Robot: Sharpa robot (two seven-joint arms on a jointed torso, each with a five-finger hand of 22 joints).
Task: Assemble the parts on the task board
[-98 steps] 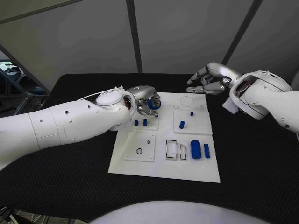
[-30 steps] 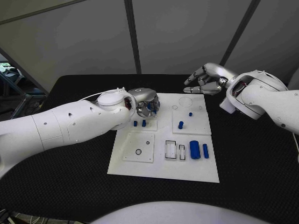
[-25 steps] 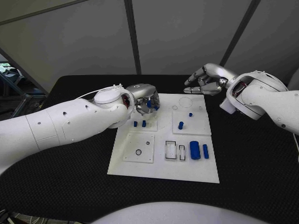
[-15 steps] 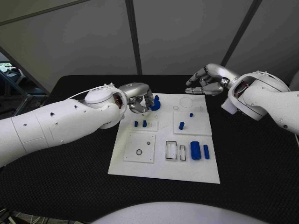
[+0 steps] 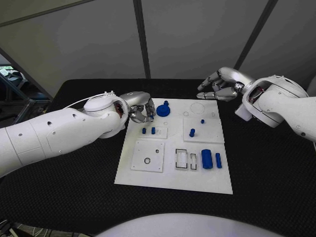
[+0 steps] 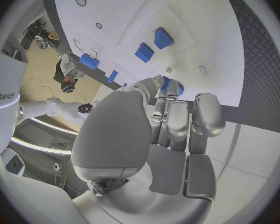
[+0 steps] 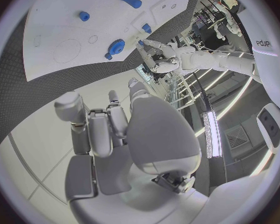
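Grey wall panels close off the far side of the black table [image 5: 65, 182], where the white task board [image 5: 174, 173] lies between my two arms. At the board's far left corner my left hand [image 5: 139, 109] hovers just beside a round blue part [image 5: 163, 110] that sits on the board. From behind the wrist, my fingertips [image 6: 167, 86] seem to be at another, small blue piece, but I cannot tell whether they pinch it or have let go. My right hand [image 5: 220, 84] hangs over the table beyond the board's far edge, fingers curled inward around nothing.

Other blue parts lie spread across the board: two small pegs [image 5: 148, 131] on the left inset plate, a short peg [image 5: 191, 132] to their right, and a large cylinder [image 5: 206, 158] with a slimmer one [image 5: 217, 159] beside it near the rectangular slots [image 5: 185, 158].

My judgement is that the risk sits with the round part. If it is not fully seated, brushing it with my fingers could drag or tip it. A sideways sweep of my left hand could also knock the two small pegs close by.
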